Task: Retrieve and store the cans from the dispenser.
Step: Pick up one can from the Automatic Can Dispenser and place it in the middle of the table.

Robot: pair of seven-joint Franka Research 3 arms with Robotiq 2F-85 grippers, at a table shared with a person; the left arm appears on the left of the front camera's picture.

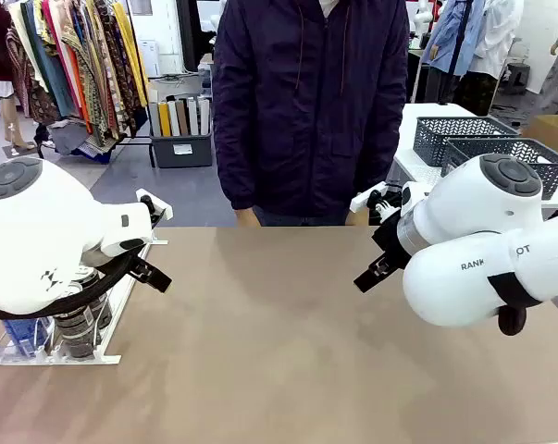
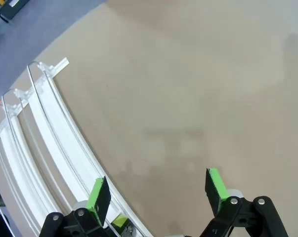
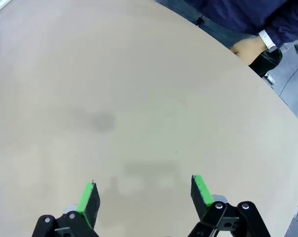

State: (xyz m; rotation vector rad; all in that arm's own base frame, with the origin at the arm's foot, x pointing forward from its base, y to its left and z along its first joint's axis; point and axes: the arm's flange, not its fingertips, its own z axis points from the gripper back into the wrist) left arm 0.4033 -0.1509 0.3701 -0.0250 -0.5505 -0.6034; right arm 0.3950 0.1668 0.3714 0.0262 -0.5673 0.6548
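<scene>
At the far left of the worktop (image 1: 279, 351) lies the dispenser (image 1: 115, 319), its long rails running from near edge to far. Cans (image 1: 75, 326) sit at its near end. The left gripper (image 2: 156, 177) hangs wide open and empty beside the rails. The right gripper (image 3: 144, 183) is wide open and empty over bare worktop. A person (image 1: 306, 102) stands beyond.

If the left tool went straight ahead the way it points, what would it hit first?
Likely bare table, just beside the dispenser; one finger of the left tool may catch its nearest rail.
</scene>
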